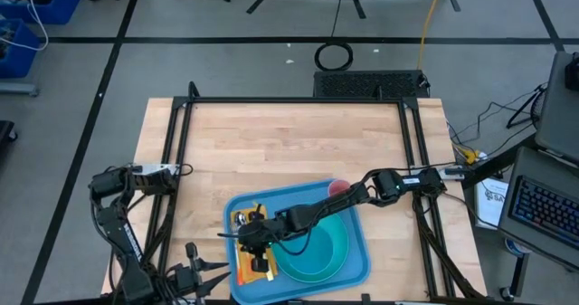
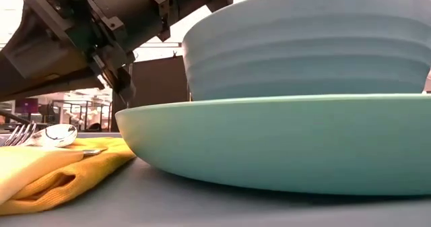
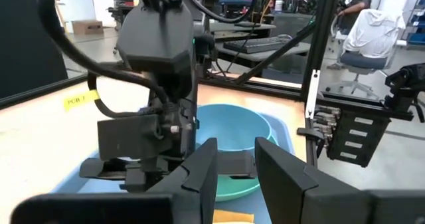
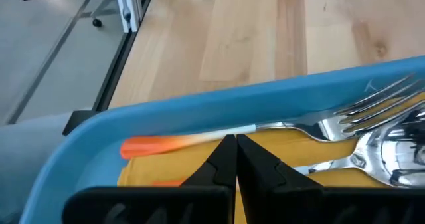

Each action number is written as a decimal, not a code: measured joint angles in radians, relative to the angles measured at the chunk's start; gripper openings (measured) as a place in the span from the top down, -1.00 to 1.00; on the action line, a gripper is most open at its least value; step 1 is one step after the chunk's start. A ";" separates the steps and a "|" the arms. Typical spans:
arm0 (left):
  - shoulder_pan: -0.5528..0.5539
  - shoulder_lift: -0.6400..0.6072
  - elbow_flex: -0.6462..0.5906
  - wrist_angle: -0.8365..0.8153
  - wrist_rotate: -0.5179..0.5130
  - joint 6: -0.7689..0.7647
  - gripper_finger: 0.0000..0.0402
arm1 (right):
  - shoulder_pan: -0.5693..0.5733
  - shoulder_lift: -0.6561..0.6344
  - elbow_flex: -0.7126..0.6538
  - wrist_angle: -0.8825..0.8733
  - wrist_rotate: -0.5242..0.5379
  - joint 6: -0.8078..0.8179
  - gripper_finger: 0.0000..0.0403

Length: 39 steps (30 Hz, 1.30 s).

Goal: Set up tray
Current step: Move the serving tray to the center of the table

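- The tray is blue and sits at the near edge of the wooden table, about midway across its width.
- A round teal plate takes up the tray's right part, and a light blue bowl stands on it.
- A yellow napkin lies along the tray's left side, just beside the plate.
- A fork with an orange handle and a spoon lie side by side on the napkin.
- A pink object shows at the tray's far edge, partly hidden by the right arm; what it is cannot be told.
- The right gripper reaches in from the right and hangs low over the napkin and cutlery, its fingers pressed together with nothing between them.
- The left gripper waits above the table, just left of the tray, its fingers apart and empty.
- Beyond the table, a person sits on a chair.
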 joint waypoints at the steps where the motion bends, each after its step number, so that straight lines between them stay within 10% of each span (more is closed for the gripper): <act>1: 0.001 0.000 0.000 0.001 0.002 0.000 0.48 | 0.000 0.000 0.000 0.004 0.006 -0.005 1.00; 39: 0.001 0.000 0.000 0.001 0.007 -0.001 0.48 | -0.029 0.056 0.005 -0.019 0.055 0.106 1.00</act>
